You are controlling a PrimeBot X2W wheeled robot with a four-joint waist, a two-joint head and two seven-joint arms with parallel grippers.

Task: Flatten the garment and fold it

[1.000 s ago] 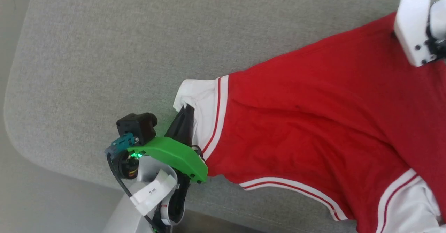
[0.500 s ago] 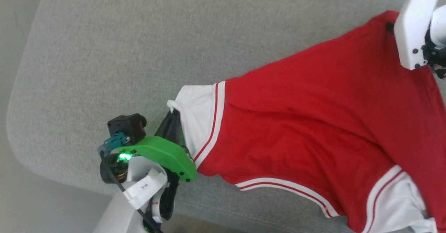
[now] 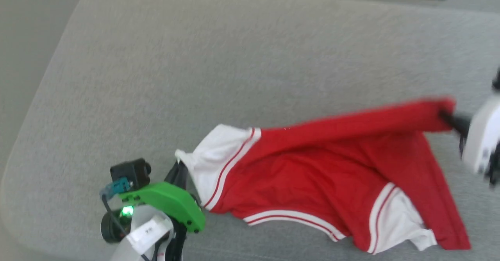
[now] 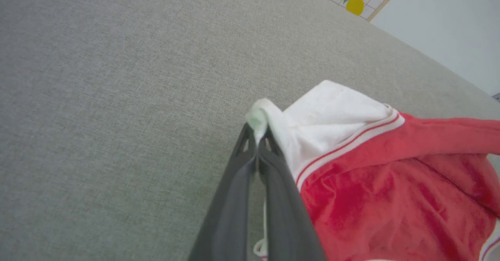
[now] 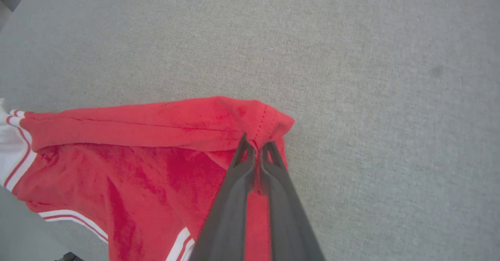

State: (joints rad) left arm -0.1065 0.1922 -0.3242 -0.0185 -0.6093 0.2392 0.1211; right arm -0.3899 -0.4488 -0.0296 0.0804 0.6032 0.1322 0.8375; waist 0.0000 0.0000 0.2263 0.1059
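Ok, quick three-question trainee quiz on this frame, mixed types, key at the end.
1. True or false: the left hand is shut on the white sleeve of the garment.
2. The right hand grips: A) a striped cuff, B) a red corner of the garment, C) nothing.
3. Short answer: is the garment lying flat on the grey surface?

Key: 1 true. 2 B. 3 No, it is bunched and folded over along its top edge, held between both hands.
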